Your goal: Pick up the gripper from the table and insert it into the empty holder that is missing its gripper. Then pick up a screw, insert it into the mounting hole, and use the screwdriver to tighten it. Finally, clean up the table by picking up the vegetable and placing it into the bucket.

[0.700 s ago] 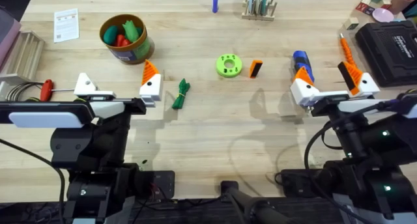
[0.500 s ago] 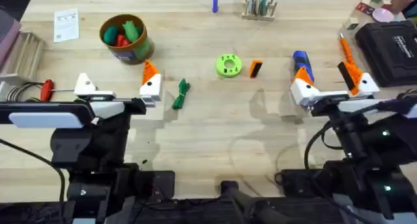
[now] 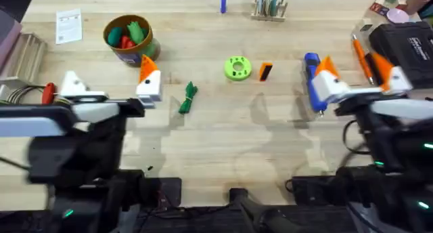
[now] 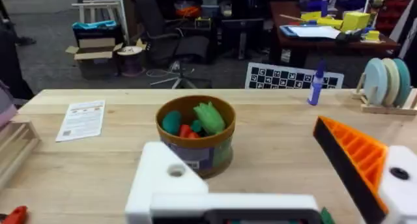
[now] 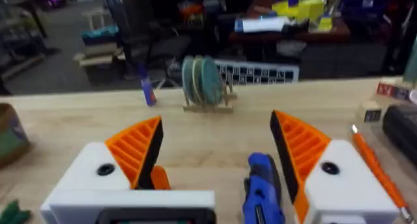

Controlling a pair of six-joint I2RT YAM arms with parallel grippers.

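Observation:
The orange-and-black gripper (image 3: 265, 71) lies mid-table beside a lime-green disc (image 3: 237, 68). At the far edge stands a plate rack. The dark green vegetable (image 3: 188, 97) lies left of centre, and the bucket (image 3: 128, 40) (image 4: 195, 136) holds toy foods. A blue screwdriver (image 3: 312, 80) (image 5: 264, 188) lies under my right gripper (image 3: 360, 77) (image 5: 215, 152), which is open and empty. My left gripper (image 3: 110, 84) (image 4: 260, 178) is open and empty too, between bucket and vegetable. No screw can be made out.
A black case (image 3: 406, 47) and an orange tool (image 3: 362, 53) sit at the right edge. A red-handled tool (image 3: 47, 92) and a paper slip (image 3: 68, 24) lie on the left. A blue marker (image 3: 222, 1) stands at the back. Bare wood lies in front of the vegetable.
Both arms have shifted. The left gripper moved left and slightly towards the bucket. The right gripper moved right, uncovering more of the blue screwdriver. The objects on the table stayed put.

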